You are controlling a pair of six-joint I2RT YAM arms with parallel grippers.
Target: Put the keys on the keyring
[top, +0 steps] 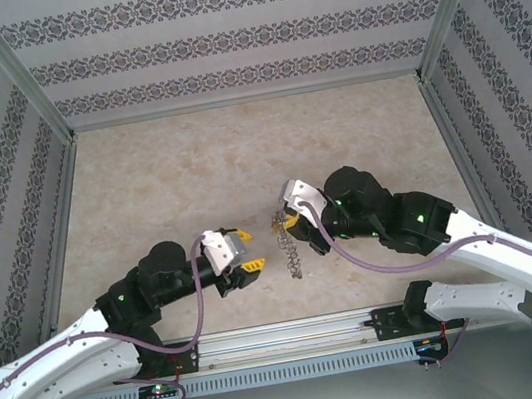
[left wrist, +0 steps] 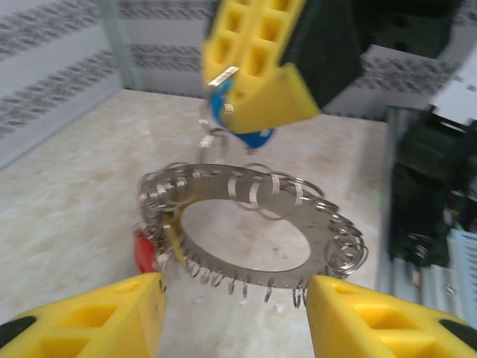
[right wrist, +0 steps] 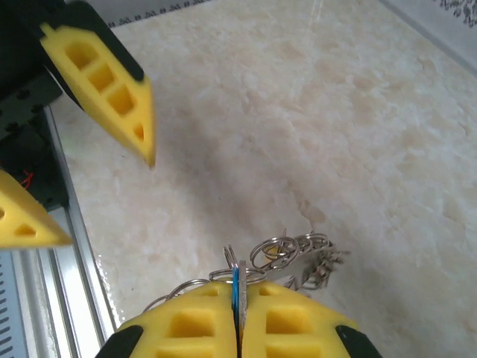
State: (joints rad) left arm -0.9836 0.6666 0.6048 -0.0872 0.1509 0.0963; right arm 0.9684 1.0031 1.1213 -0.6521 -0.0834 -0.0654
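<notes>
At left, left gripper [top: 248, 251] has fingers apart, not touching the keyring [left wrist: 246, 224], which sits tilted just ahead, between both grippers. Red key [left wrist: 144, 252] at ring's left edge. Right gripper [right wrist: 237, 291] is clamped on blue key [left wrist: 250, 136].

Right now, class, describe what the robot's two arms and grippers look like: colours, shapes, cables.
Both the left arm and right arm have white shells with black joints and a mauve cable looping alongside. The left gripper and right gripper have white bodies and yellow wedge fingers with square pockets, backed in black.
</notes>
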